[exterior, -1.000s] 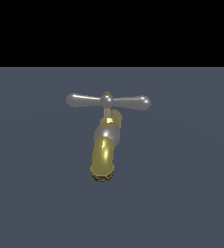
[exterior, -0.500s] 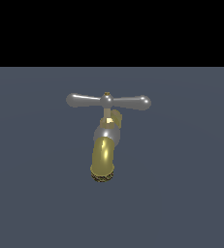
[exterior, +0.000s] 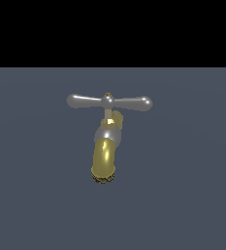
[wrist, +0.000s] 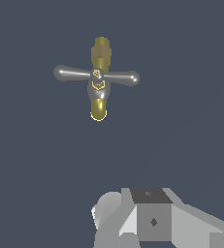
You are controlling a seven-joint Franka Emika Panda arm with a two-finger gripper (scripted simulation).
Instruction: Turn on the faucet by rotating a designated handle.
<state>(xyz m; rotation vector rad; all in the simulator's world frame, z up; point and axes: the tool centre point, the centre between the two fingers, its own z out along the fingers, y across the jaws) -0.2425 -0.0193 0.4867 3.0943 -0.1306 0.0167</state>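
Note:
The faucet stands on the grey floor, its golden-brass spout curving toward the camera with a rough rim at the mouth. The handle, a slim silver crossbar with bulbed ends, lies level across its top on a small brass stem. From above, the wrist view shows the faucet and the handle with both arms free. Pale grey blocks of my gripper show at that view's edge, well apart from the handle. Its fingertips cannot be made out. The arm does not appear in the exterior view.
A flat dark grey floor surrounds the faucet on every side. Behind it the background is black.

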